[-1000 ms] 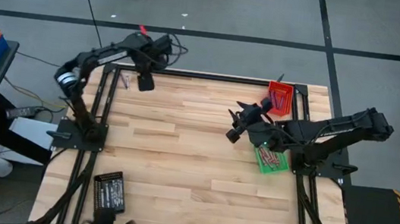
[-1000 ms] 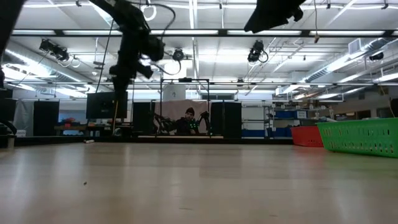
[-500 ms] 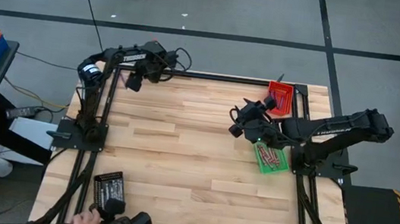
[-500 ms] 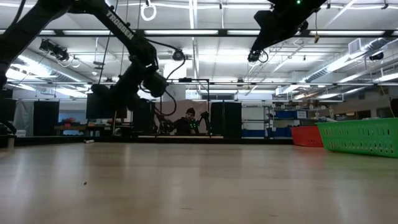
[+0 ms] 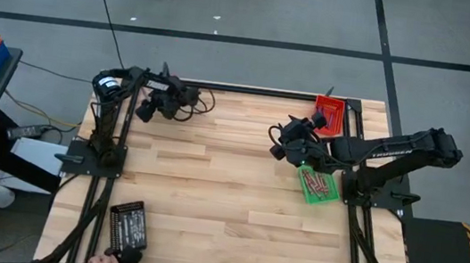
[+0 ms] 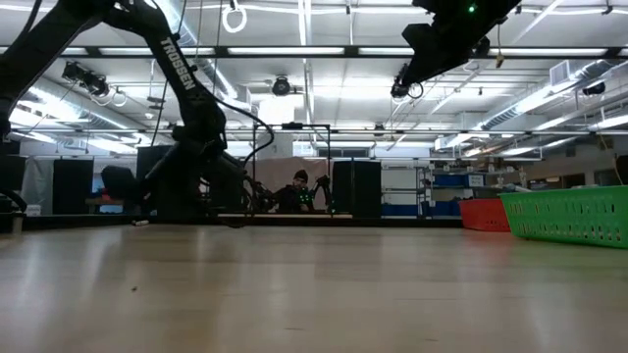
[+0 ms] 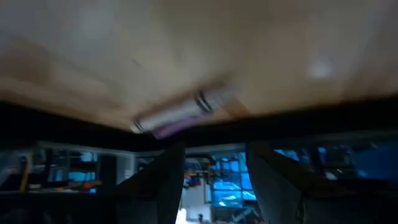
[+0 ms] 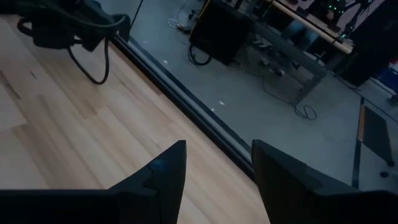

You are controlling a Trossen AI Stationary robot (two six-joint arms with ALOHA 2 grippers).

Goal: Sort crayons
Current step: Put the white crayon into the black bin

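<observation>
Both grippers' fingers [image 8: 168, 180] gape empty; left fingers [image 7: 161, 180] risk nudging the crayons [image 7: 183, 115] ahead off the tabletop [image 5: 212, 174].

Crayons [image 5: 321, 186]: small thin sticks, reddish-brown, some paler, lying in a loose heap inside the green tray [image 5: 304, 187], mostly aligned w/ its long side. More crayons in the red tray [image 5: 340, 109] just past the green tray, dark thin sticks, colour hard to tell. Left wrist view: approx. two pale/purplish crayons [image 7: 183, 115] side by side at the table [image 7: 186, 50] edge, blurred.
</observation>
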